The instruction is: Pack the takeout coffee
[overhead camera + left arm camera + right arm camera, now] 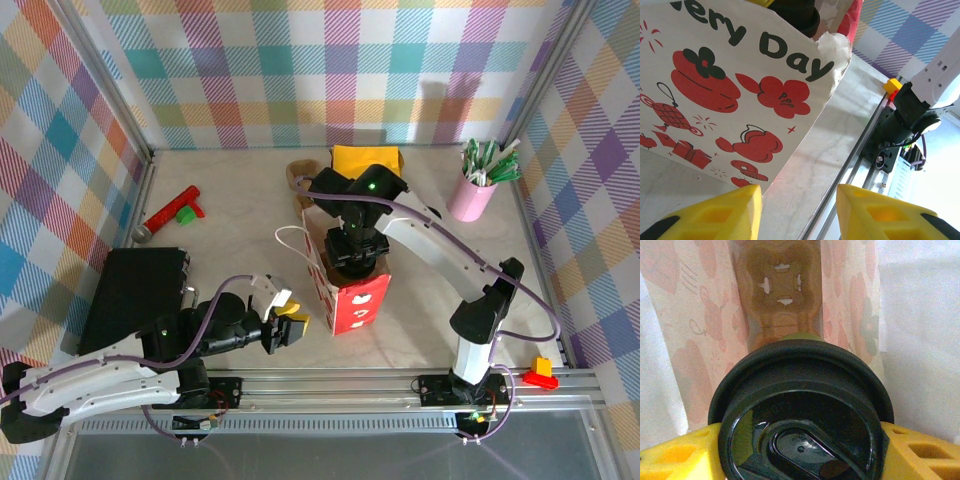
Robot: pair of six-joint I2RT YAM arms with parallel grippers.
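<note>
1. Right hand (352,250) reaches down into the mouth of the paper bag (360,305) at the centre of the table (240,200). Its fingers are closed on the takeout coffee (800,410) below the lid, a grip that holds it upright.
2. The coffee is inside the bag walls. I cannot tell whether it touches the bottom.
3. Left hand (285,330), at the bag's 8 o'clock, is partly open and empty, probably posted to steady the bag.

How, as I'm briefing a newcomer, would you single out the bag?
Find the middle of the pale tabletop. There stands a red-and-white printed paper bag with a white cord handle. Alone among neighbours, it has the right arm's pincer inside its open top.
</note>
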